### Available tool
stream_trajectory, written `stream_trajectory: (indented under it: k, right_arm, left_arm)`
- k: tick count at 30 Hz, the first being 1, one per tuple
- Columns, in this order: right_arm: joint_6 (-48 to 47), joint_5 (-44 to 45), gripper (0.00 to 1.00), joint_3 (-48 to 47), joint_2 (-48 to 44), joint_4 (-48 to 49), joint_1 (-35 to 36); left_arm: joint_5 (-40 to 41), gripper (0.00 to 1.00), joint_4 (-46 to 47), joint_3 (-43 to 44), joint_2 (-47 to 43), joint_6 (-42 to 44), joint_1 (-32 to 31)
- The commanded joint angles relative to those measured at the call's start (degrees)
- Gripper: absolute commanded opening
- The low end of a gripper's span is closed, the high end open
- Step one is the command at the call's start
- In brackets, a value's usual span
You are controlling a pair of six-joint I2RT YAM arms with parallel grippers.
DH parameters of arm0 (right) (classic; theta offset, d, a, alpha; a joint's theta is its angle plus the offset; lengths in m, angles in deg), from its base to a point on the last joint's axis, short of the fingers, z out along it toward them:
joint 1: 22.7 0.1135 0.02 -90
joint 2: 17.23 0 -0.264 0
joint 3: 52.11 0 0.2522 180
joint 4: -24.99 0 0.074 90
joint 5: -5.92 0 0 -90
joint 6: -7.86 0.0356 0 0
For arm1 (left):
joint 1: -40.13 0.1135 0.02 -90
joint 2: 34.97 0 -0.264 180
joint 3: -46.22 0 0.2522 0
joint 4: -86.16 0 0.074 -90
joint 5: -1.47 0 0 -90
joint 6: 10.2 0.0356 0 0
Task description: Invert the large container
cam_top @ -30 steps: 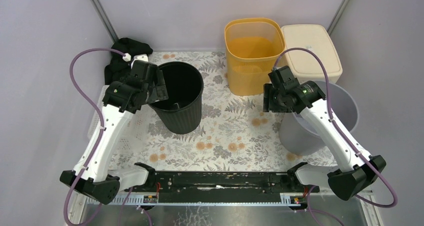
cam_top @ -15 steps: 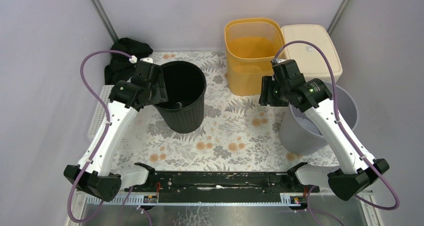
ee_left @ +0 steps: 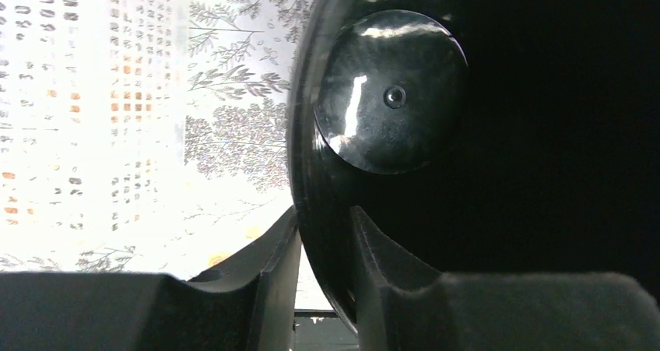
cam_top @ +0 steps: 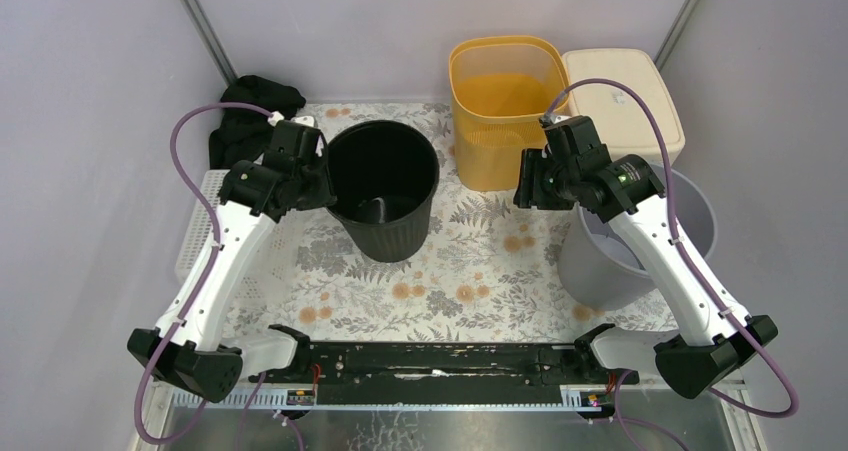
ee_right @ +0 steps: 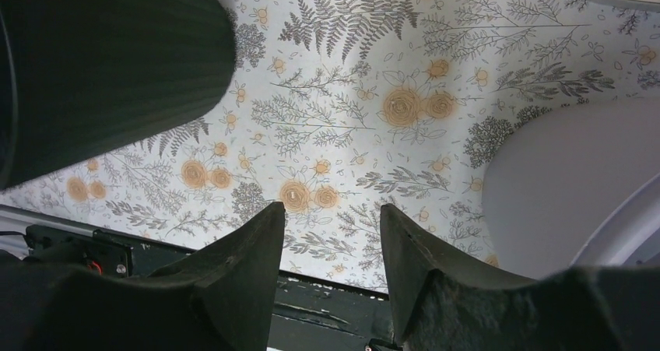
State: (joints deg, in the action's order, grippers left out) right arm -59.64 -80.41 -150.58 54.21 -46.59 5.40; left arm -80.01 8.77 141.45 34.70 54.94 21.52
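Fingers (ee_left: 268, 261) of the left gripper (ee_left: 323, 215) clamp the left rim of the upright black ribbed bin (cam_top: 385, 226), back-left on the surface (cam_top: 470, 261); the right gripper (ee_right: 331, 211) hovers apart, empty, to its right.

- Black ribbed plastic bin (cam_top: 385, 186): matt black outside with fine vertical ribbing, and a glossy black base inside.
- Translucent plastic basket (cam_top: 502, 101): amber yellow, with fine mesh texture on the walls.
- Lidded rectangular box (cam_top: 625, 96): plain cream.
- Round plastic bucket (cam_top: 690, 221): plain pale grey.
- Printed table cover (cam_top: 470, 261): white ground with grey ferns and foliage and scattered orange roses.
- Crumpled cloth (cam_top: 245, 116): black.
- Perforated tray (cam_top: 200, 236): white.
- Arm cables (cam_top: 600, 82): purple.
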Motion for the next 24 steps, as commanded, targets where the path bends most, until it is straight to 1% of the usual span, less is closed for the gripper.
stream_trajectory:
  k: [1, 4, 6, 13, 18, 24]
  right_arm:
    - [-0.11, -1.18, 0.55, -2.6, 0.26, 1.74, -0.22]
    - [0.04, -1.6, 0.55, -2.41, 0.24, 1.97, -0.2]
    - [0.14, -1.8, 0.54, -2.4, 0.13, 2.01, -0.23]
    - [0.42, -2.2, 0.54, -2.87, -0.29, 1.57, -0.21]
    - [0.88, -2.99, 0.54, -3.04, -0.25, 1.79, -0.18]
    - [0.95, -2.88, 0.54, -3.76, -0.57, 1.01, -0.2]
  left_arm:
    - [-5.1, 0.29, 1.15, -0.18, -0.41, -0.12, -2.14]
    - [-4.64, 0.21, 0.7, 0.06, -0.05, -1.06, -4.97]
    - [-4.07, 0.18, 0.25, 0.25, 0.24, -1.85, -6.96]
    - [-2.53, 0.17, -0.73, -0.65, -0.62, -4.89, -13.28]
    - [-0.73, 0.17, -2.29, 0.69, 0.18, -7.75, -19.29]
    - [-0.23, 0.17, -4.47, 2.75, 0.36, -10.23, -23.83]
